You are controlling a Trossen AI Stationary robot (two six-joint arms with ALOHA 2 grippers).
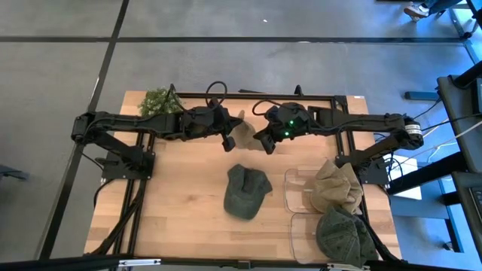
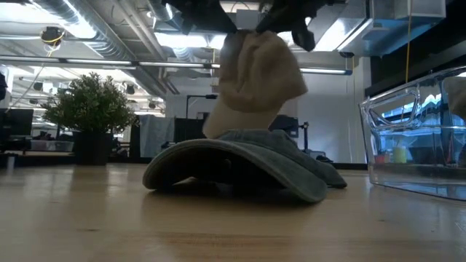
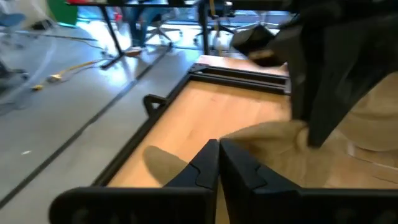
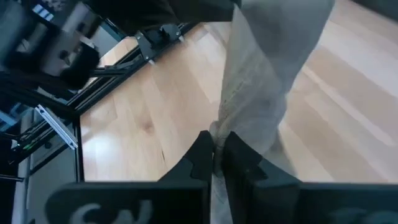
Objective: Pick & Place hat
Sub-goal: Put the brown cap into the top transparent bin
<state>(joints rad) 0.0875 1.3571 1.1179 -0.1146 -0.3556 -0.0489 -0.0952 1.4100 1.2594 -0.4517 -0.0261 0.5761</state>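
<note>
Above the counter, both tools, left and right, pinch the raised tan hat. A green hat awaits; two hats fill the clear bins.

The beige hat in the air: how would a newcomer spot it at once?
Start at the wooden table and go to its far middle, where both arms meet. The beige hat hangs there between the left end effector and right end effector, the only hat off the table.

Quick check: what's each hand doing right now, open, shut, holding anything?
Left hand: shut on the tan hat, held up off the table.
Right hand: shut on the same tan hat.
</note>
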